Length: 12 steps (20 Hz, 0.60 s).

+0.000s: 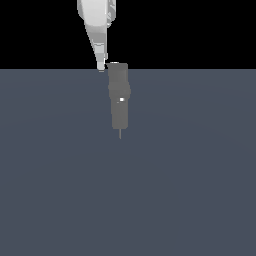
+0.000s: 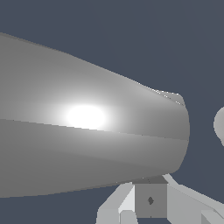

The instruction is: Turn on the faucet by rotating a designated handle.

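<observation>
The claw (image 1: 101,66) is hanging at the end of the white arm (image 1: 96,20), its tip sitting just beside the upper corner of the faucet (image 1: 119,95), on the exterior view's left of the head block (image 1: 117,67). Whether the fingers are spread or pressed together I cannot tell: from outside they are merging into one pale tip, and the wrist view is showing only grey blocky parts at its edge.

The faucet is standing upright on the flat blue-grey worktop (image 1: 200,175), roughly mid-scene, a dark grey body with a tiny white spot (image 1: 121,99) and a thin pin (image 1: 120,133) pointing down below it. The handle cannot be told apart in the exterior view. In the wrist view a large grey tapering shape (image 2: 87,127) is filling most of the frame; it may be part of the fixture, but that is unclear.

The arm seems to be coming in beside the head so that a sideways push can turn the handle; contact is not confirmed, so the rotation looks not yet done.
</observation>
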Motion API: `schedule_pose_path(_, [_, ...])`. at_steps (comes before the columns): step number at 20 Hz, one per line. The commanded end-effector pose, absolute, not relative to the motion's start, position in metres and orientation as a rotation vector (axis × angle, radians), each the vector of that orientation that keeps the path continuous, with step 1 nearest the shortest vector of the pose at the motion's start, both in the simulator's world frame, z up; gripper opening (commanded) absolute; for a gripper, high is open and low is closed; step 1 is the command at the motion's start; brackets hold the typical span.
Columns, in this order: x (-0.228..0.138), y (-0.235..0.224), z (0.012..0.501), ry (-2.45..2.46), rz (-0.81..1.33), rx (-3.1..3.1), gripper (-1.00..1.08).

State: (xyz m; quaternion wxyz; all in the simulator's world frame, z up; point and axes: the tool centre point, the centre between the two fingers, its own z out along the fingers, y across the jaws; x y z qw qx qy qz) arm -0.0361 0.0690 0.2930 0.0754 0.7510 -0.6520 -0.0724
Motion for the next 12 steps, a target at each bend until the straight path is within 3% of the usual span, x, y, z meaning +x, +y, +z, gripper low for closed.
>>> schedule_pose_path(1, [-0.031,0.03,0.295,-2.001,-0.206,2.218,-1.0])
schedule_pose_path(9, [-0.027,-0.027,0.298,-2.011,-0.203,2.214,-1.0])
schedule_pose_path(12, [-0.027,-0.001,0.293,-1.964,-0.217,2.247,-1.0])
